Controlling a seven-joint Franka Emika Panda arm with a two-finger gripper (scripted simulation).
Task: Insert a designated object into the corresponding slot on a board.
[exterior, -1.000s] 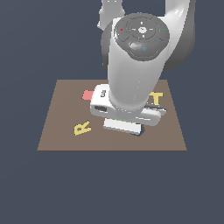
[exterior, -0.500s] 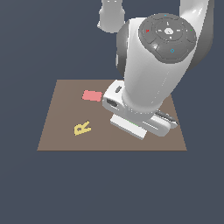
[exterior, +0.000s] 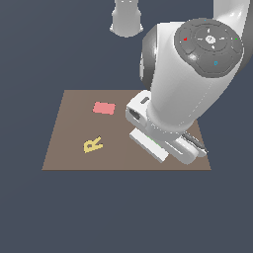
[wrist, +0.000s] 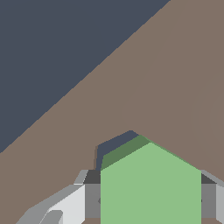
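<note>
In the wrist view, the gripper (wrist: pixel 151 201) is closed on the green hexagonal block (wrist: pixel 151 188), which sits between the two grey fingers (wrist: pixel 92 199) at the lower centre of the frame. Directly behind the block's upper edge, a dark angular recess, the slot (wrist: pixel 114 144), is partly visible in the brown board (wrist: pixel 166 74); the block covers most of it, and contact between block and slot cannot be determined. The board fills the right and lower portions of this frame; dark blue-grey background occupies the upper left. In the exterior view, the white arm body hides the held block almost entirely, near the board's (exterior: pixel 74 148) lower right. The pink rectangle (exterior: pixel 104 107) lies on the board at its upper left, and the yellow R (exterior: pixel 93 145) lies below it, well apart from the arm.
</note>
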